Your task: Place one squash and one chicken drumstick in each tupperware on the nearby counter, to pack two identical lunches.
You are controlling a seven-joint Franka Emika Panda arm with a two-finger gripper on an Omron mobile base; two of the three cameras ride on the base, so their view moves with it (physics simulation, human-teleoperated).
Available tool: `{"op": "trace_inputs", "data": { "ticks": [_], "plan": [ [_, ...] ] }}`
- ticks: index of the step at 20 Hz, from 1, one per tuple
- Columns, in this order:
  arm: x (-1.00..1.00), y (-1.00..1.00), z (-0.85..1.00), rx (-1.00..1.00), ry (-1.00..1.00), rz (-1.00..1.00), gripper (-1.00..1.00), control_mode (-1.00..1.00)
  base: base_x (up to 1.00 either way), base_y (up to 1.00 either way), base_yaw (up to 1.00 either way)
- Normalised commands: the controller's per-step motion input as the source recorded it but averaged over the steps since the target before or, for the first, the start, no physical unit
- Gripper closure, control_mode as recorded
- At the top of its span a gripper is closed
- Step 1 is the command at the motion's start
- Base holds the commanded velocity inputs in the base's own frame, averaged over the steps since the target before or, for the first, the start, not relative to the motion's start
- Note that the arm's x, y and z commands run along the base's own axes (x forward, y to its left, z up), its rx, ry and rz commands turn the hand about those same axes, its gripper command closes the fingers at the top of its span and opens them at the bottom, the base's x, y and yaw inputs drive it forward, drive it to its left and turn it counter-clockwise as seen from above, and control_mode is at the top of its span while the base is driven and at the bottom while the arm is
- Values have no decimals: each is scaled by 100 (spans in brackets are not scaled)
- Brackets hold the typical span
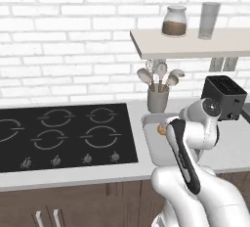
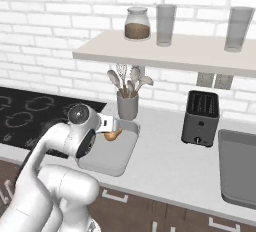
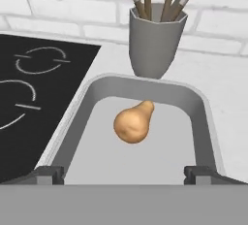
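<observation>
A tan, pear-shaped squash [image 3: 132, 124] lies on the floor of the grey tupperware [image 3: 145, 82] beside the stove, its narrow end toward the utensil pot. My gripper [image 3: 125, 175] hovers just above the near end of this tray, open, with its two fingertips [image 3: 48, 174] wide apart and nothing between them. From the right base view, the gripper [image 2: 114, 130] hangs over the tupperware [image 2: 107, 165] with the squash [image 2: 113, 136] just under it. A bit of the squash [image 1: 160, 129] peeks out beside my forearm. A second tupperware [image 2: 239, 171] sits at the far right.
A grey pot of utensils [image 3: 155, 40] stands right behind the tray. The black stove [image 1: 63, 133] lies to the tray's left. A black toaster [image 2: 201, 118] stands between the two trays. A shelf [image 2: 165, 51] with a jar and glasses overhangs the counter.
</observation>
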Motion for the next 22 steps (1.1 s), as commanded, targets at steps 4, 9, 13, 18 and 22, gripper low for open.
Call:
{"op": "trace_inputs", "data": {
  "ticks": [4, 9, 13, 18, 22],
  "plan": [
    [-100, 0, 64, -2, 0, -8, -100, -100, 0, 0, 0],
    [-100, 0, 62, -2, 0, -10, -100, -100, 0, 0, 0],
    [-92, 30, 2, -9, -5, -2, -100, -100, 0, 0, 0],
    [-93, 26, -46, -5, -5, 0, -100, -100, 0, 0, 0],
    [-25, 0, -16, 0, 0, 0, -100, 100, -75, -6, 0]
  ]
}}
